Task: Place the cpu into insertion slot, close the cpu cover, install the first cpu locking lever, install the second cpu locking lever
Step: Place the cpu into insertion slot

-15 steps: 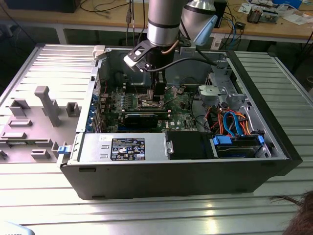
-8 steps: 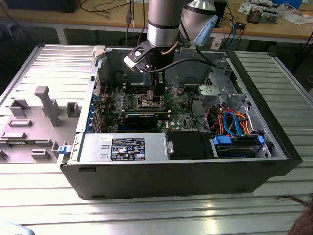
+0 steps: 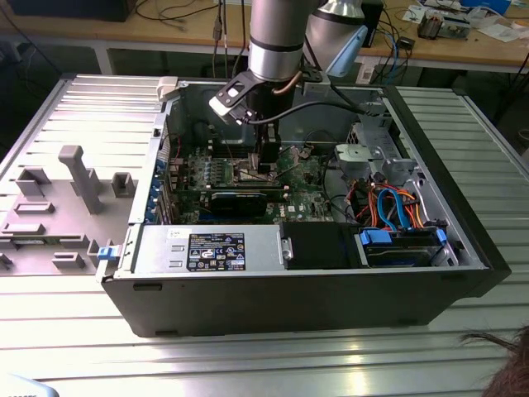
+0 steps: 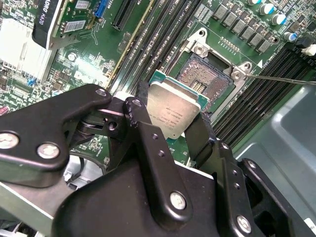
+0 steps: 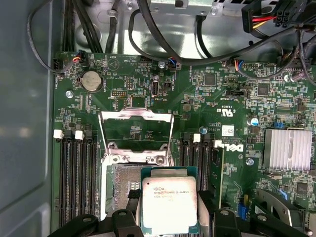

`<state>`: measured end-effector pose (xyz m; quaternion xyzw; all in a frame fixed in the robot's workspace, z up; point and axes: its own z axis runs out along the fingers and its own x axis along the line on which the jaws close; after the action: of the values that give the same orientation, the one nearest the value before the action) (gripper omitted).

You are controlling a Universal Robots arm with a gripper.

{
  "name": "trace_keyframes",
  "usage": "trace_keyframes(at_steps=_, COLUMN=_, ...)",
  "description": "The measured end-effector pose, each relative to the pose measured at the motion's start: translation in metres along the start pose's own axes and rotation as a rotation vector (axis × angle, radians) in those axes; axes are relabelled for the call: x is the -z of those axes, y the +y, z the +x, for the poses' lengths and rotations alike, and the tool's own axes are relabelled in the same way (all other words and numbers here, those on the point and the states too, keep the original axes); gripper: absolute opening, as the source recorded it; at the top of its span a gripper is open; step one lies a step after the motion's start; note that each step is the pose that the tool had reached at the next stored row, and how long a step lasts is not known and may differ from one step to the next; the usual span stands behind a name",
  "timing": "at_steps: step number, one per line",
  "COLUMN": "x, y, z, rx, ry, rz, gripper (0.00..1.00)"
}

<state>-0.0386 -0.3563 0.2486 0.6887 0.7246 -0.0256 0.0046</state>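
**Chip gripped above the open socket**

We saw an open computer case [image 3: 289, 289] lying on a ribbed metal table [image 3: 248, 364]. A wooden workbench [image 3: 74, 25] strewn with cables ran behind it along the top of the exterior view. A grey fixture tray [image 3: 66, 198] lay on the exterior view's left, and a person's hair [image 3: 506, 364] showed in the lower corner on the exterior view's right. The arm [image 3: 277, 41] hung into the case from above.

Around the socket [image 5: 123, 187] we found memory slots [image 5: 79, 182] on both sides, one round battery [image 5: 92, 80] and one finned heat sink [image 5: 287, 149]. The gripper [image 4: 174, 107] had two black fingers [image 4: 143, 123], clenched on one chip [image 4: 173, 114] by its edges, just above the socket's edge. The one cover frame [image 5: 137, 114] stood raised.
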Motion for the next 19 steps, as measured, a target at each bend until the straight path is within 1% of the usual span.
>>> trace_keyframes(at_steps=19, x=-0.0053, y=0.0001, z=0.0002, rx=0.000, ry=0.0000, rz=0.0000, gripper=0.55)
